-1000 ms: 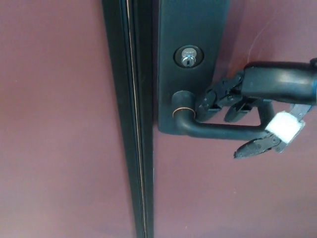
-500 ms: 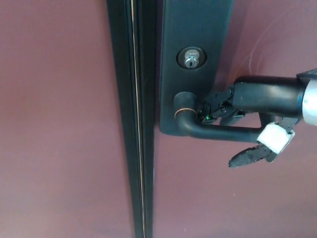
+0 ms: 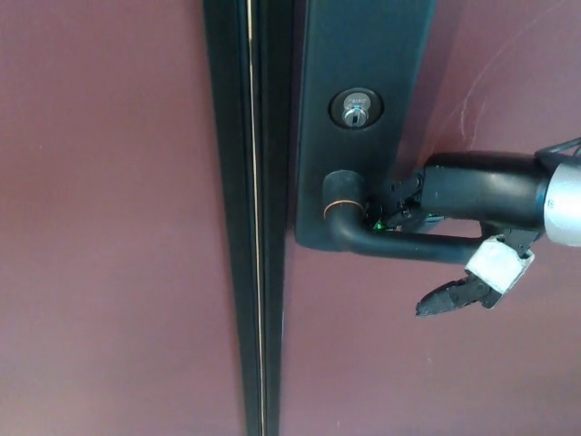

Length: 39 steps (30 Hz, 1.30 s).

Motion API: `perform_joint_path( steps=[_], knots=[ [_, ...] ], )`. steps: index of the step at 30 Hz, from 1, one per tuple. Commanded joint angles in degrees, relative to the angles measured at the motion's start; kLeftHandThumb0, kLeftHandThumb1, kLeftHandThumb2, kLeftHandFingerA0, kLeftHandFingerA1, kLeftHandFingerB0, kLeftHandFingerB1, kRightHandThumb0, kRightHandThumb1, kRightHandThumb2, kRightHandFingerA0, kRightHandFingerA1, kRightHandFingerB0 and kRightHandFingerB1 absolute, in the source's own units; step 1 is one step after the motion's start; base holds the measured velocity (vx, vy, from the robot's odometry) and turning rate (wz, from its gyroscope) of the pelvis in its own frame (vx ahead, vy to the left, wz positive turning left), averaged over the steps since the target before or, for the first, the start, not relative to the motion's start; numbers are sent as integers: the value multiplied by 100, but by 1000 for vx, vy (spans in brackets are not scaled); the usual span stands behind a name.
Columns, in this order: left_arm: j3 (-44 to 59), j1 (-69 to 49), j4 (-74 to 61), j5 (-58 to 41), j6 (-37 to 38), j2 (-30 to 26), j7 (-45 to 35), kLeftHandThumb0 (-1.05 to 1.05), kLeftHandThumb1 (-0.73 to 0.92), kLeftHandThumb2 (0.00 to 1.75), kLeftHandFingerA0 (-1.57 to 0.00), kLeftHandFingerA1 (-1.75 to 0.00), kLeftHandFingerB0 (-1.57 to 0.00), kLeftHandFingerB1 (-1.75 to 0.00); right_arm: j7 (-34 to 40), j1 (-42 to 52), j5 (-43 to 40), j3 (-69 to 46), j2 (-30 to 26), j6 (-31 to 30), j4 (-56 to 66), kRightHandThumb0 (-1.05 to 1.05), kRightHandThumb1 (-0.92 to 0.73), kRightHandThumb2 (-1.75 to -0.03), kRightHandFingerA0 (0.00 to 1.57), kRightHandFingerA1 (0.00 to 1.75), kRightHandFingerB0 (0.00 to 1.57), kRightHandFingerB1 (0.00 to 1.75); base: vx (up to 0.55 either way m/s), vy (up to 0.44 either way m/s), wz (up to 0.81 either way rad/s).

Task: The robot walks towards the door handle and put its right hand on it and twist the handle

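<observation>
While the right hand (image 3: 436, 222) rests on the door handle (image 3: 399, 243), the twist is judged not yet made, since the lever lies nearly level.

The lever is carried at the lower edge of the dark backplate (image 3: 363, 54), under the keyhole (image 3: 355, 109), and runs toward the door's right side; two fingers are curled over its top near the pivot, the thumb (image 3: 454, 295) is left spread below and clear of it, so a full clench is not shown. A firm closing of the thumb under the bar is advised first, then a downward press applied farther from the pivot. Open door (image 3: 100, 227) surface is left below the lever for the swing; the frame edge (image 3: 250, 218) lies well apart on the left. No left hand is seen.
</observation>
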<state>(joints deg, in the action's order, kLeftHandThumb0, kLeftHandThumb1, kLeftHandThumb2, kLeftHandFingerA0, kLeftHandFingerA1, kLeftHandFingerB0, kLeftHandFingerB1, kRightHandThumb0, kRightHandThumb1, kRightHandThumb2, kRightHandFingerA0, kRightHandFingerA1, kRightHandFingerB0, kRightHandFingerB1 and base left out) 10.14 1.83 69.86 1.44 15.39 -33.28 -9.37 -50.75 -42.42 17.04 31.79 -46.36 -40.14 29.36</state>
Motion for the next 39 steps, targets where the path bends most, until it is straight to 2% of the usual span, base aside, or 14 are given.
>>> perform_joint_path(
  steps=[1,7,8,9,11,12,16,19,30,32,33,35,36,39],
  knots=[
    [17,18,41,-11,-36,-49,-16,-40,39,68,-57,-56,-49,-50,-483,157,-213,112,105,-20,-106,-57,-54,-57,48,42,34,34,0,0,0],
    [3,-46,-55,3,28,-64,-26,-40,39,69,-57,-56,-49,-51,-520,145,-184,1,132,39,-129,-56,-53,-57,49,43,34,35,0,0,0],
    [7,-34,-14,4,35,-63,-17,-33,47,54,-63,-48,-54,-42,-519,148,-178,-15,141,31,-113,-52,-53,-56,52,44,38,36,0,0,0],
    [13,-43,-11,0,38,-57,-9,-33,47,54,-63,-48,-54,-42,-504,167,-171,-43,147,46,-101,-49,-46,-76,54,57,44,51,0,0,0],
    [9,-55,-35,5,31,-52,14,-33,47,54,-63,-48,-54,-42,-472,198,-154,-89,155,97,-91,-37,-56,-57,64,60,56,46,0,0,0],
    [23,-64,-58,-16,13,-47,-4,-33,47,54,-63,-48,-54,-42,-415,232,-144,-140,168,115,-94,-24,-62,-57,56,108,56,68,0,0,0],
    [27,-21,-38,-18,-24,-54,-27,-40,39,69,-57,-56,-49,-50,-273,330,-107,-297,284,103,-84,-16,-67,-59,58,115,60,63,0,0,0],
    [38,3,-2,-27,-26,-44,-29,-40,39,69,-57,-56,-49,-51,-200,413,-41,-365,360,16,-18,-19,-67,-59,69,96,62,56,0,0,0],
    [11,30,-5,3,-43,-59,-12,-40,39,69,-57,-56,-49,-51,-273,407,-50,-542,360,25,17,-21,-65,-59,74,85,61,51,0,0,0],
    [10,33,0,3,-51,-62,-23,-40,39,69,-57,-56,-49,-51,-366,342,-91,-563,314,106,-4,-33,-63,-58,60,55,54,45,0,0,0],
    [9,35,3,3,-59,-63,-24,-40,39,69,-57,-56,-49,-51,-401,317,-98,-571,295,142,-12,-33,-63,-58,60,55,54,45,0,0,0],
    [-6,44,39,22,-100,-70,-19,-40,39,69,-57,-56,-49,-51,-708,106,-96,-503,83,447,-45,-70,-60,-59,10,29,10,23,0,0,0],
    [-9,52,56,26,-104,-68,-20,-40,39,69,-57,-56,-49,-51,-834,40,-143,-503,17,488,-51,-78,-50,-88,2,21,2,15,0,0,0],
    [-40,96,99,67,-91,-62,24,-40,39,69,-57,-56,-49,-51,-1463,-365,-483,-545,-174,393,-159,-91,-53,-92,0,4,0,0,0,0,0]
  ],
)
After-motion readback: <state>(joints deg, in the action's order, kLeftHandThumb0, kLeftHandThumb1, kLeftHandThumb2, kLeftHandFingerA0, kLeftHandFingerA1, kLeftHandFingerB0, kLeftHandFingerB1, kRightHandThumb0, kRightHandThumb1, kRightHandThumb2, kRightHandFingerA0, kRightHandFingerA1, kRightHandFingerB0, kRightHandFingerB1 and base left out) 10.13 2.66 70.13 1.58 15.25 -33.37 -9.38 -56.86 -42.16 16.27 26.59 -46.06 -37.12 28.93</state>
